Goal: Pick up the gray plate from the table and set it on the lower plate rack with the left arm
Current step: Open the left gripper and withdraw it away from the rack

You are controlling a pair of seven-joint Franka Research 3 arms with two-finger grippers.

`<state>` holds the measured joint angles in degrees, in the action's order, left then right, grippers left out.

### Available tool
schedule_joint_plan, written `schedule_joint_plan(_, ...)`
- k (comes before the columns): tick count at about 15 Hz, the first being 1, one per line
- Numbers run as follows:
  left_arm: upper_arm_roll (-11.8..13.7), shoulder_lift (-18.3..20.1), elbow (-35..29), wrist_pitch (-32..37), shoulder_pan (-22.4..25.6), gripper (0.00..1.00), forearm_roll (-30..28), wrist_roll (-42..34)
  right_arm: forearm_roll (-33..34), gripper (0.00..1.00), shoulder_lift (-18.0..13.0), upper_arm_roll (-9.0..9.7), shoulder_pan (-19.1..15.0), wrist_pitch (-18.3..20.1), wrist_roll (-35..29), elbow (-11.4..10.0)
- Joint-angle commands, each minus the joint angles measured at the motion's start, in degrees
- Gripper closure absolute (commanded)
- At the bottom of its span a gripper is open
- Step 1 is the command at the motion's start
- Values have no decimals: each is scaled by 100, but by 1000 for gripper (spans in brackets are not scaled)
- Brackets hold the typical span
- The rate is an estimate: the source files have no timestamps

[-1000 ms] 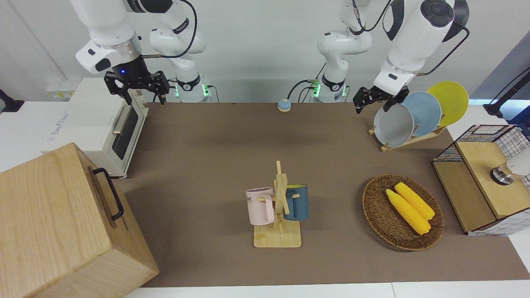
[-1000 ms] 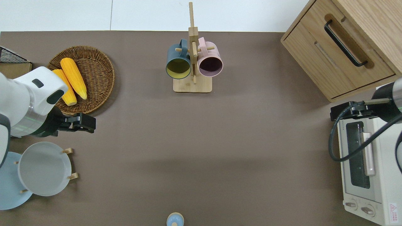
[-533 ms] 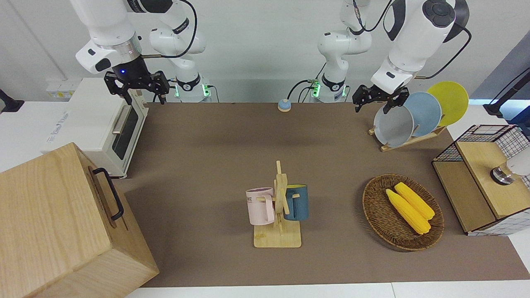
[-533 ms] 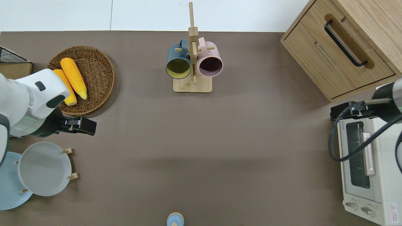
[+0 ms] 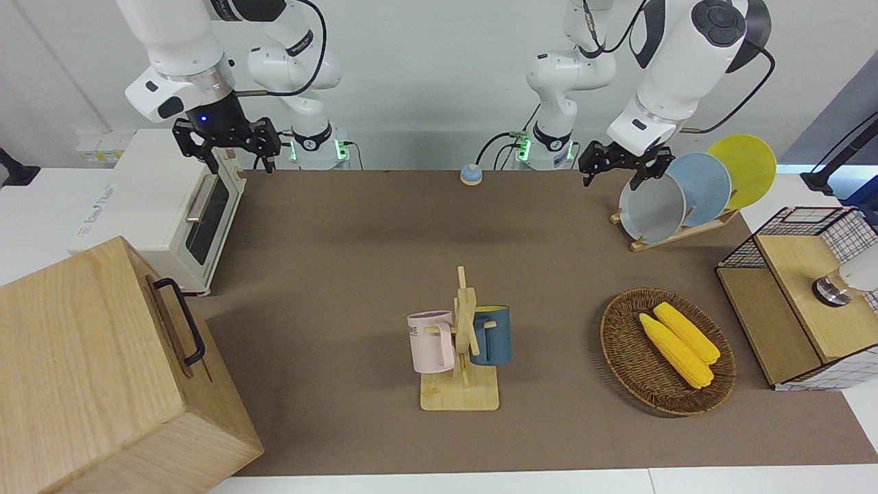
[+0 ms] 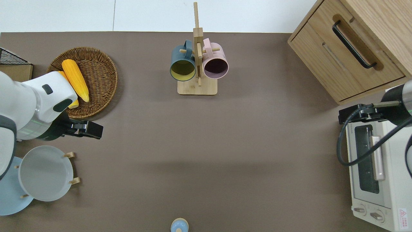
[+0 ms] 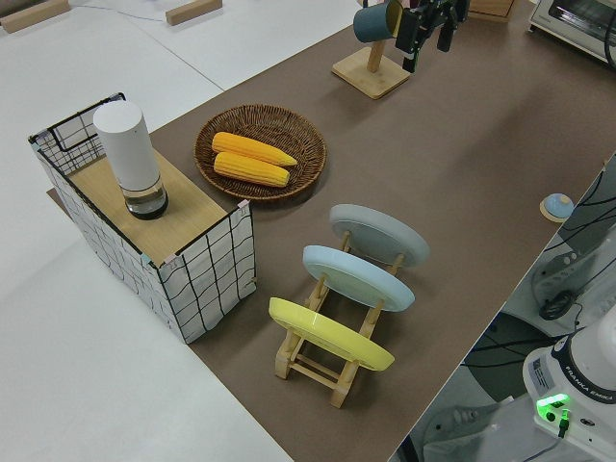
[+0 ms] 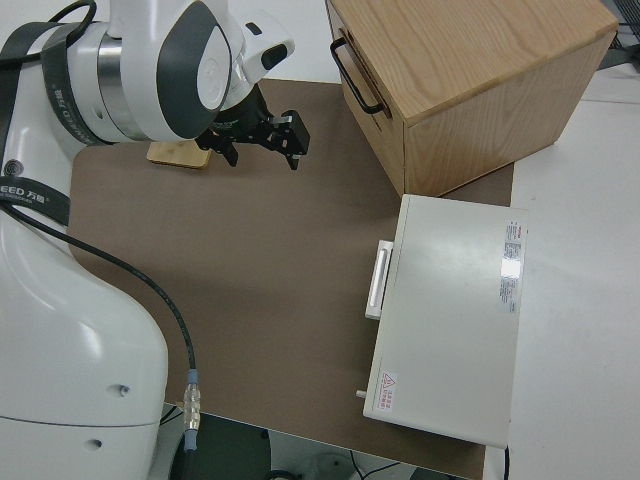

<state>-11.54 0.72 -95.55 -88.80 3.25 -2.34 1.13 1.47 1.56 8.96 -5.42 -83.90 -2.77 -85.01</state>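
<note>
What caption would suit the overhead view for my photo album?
Gray plate stands in the wooden rack, the open left gripper empty above the table.

a wicker basket (image 5: 621,357) held two corn cobs (image 5: 679,346). a wooden mug stand (image 5: 461,370) carried a pink mug (image 5: 431,342) and a dark blue mug (image 5: 492,335). a toaster oven (image 5: 164,209) stood beside a wooden cabinet (image 5: 89,377).

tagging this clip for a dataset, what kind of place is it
Most likely a robotics lab staged as a mock kitchen: a toaster oven, a plate rack and a mug stand share one table between two arms.
</note>
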Motion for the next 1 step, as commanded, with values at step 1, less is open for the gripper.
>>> schedule_joint_plan(1,20,51,-60,-85,-26,0,-38,-25,-15,17,2,-34,41,5,-22,37)
